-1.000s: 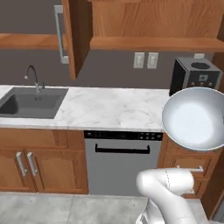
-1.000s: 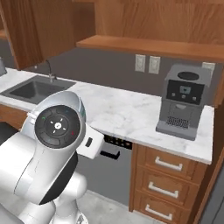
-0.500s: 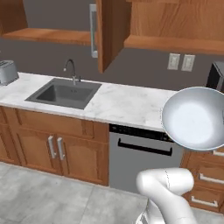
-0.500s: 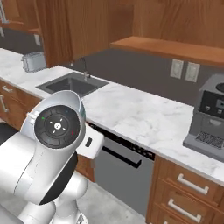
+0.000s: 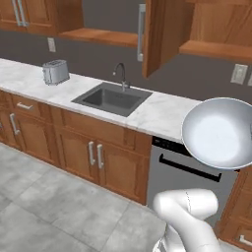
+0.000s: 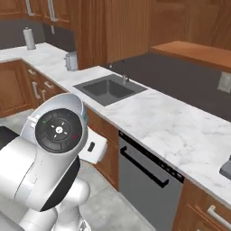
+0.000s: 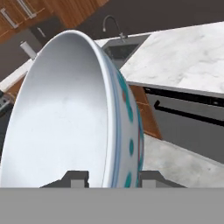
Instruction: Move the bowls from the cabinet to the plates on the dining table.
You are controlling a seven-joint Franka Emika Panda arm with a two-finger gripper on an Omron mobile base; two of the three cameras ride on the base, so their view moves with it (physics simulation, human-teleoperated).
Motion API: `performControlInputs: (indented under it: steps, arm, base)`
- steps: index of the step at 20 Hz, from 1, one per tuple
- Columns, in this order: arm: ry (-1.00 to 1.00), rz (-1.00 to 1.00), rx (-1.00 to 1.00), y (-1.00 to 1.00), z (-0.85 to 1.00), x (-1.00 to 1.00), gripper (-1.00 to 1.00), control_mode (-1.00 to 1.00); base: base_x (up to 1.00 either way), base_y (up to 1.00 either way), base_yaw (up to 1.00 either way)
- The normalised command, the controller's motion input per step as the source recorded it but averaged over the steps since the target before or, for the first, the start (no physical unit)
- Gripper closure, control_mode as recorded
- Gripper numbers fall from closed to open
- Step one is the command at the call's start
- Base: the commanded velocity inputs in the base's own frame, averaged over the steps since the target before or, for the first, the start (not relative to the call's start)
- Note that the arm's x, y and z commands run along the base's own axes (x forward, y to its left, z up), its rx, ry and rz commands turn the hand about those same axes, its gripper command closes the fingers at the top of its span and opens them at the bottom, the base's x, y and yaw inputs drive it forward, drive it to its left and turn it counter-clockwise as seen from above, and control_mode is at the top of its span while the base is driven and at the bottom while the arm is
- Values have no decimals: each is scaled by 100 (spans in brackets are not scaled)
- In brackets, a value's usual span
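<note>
The hand (image 7: 109, 177) is clamped on the rim of the white bowl (image 7: 74, 113), one finger inside the rim and one outside, where the blue spots are. The bowl is tipped up on its edge, so its pale inside faces the camera in the left base view, high at the right (image 5: 220, 132), above the robot's white arm (image 5: 189, 216).

The big change is the room around it. A second ago the coffee machine stood close on the right, and the sink (image 5: 112, 98) sat far to the left. Now the sink is near the middle, and a toaster (image 5: 55, 72) has come into sight on the marble surface (image 6: 162, 126) at the far left. A paper towel roll (image 6: 29, 38) shows in the far corner too. These things did not move. The base is turning or driving, so the whole picture slid to the right. The bowl stayed in the same spot next to the arm.

This likely means the robot is carrying the bowl away from the open cabinet (image 5: 155, 34) toward the dining table. I cannot see the table or the plates yet, so there is more way to go. The brown bowl is not in sight.
</note>
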Motion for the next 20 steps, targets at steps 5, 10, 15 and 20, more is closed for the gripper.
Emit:
performControlInputs:
  steps: [5, 10, 15, 20]
  arm:
    - [0, 0, 0, 0, 0, 0, 100, 100]
    - [0, 0, 0, 0, 0, 0, 100, 100]
    - [0, 0, 0, 0, 0, 0, 100, 100]
    - [0, 0, 0, 0, 0, 0, 100, 100]
  base:
    - [-16, 0, 44]
    - [-17, 0, 45]
    - [-13, 0, 47]
    - [-12, 0, 48]
